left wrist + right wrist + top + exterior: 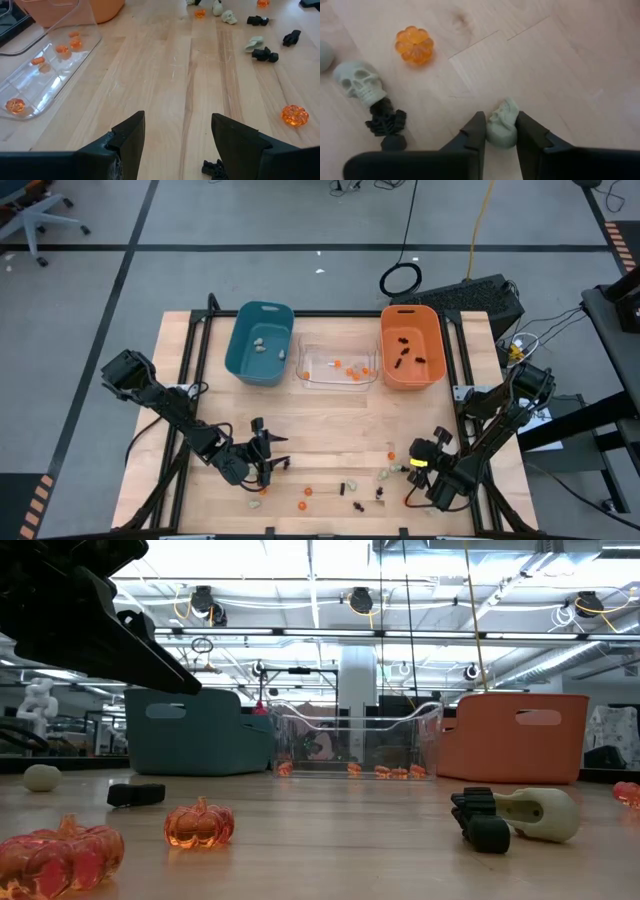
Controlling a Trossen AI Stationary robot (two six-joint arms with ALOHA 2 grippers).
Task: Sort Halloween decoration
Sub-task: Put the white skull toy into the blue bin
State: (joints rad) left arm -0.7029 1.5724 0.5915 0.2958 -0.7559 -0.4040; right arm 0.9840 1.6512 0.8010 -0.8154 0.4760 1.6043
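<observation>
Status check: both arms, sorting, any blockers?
Right gripper low at the table's near right, fingers closing on a pale skull. Left gripper open, empty, over bare wood. Skeleton torso and pumpkin close by, nothing blocking.

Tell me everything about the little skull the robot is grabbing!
The little skull is pale greenish-white, like matte plastic, with molded eye sockets. It sits on the wooden table, squeezed between the right gripper's two dark fingers, which touch both its sides. An orange pumpkin lies apart from it.
</observation>
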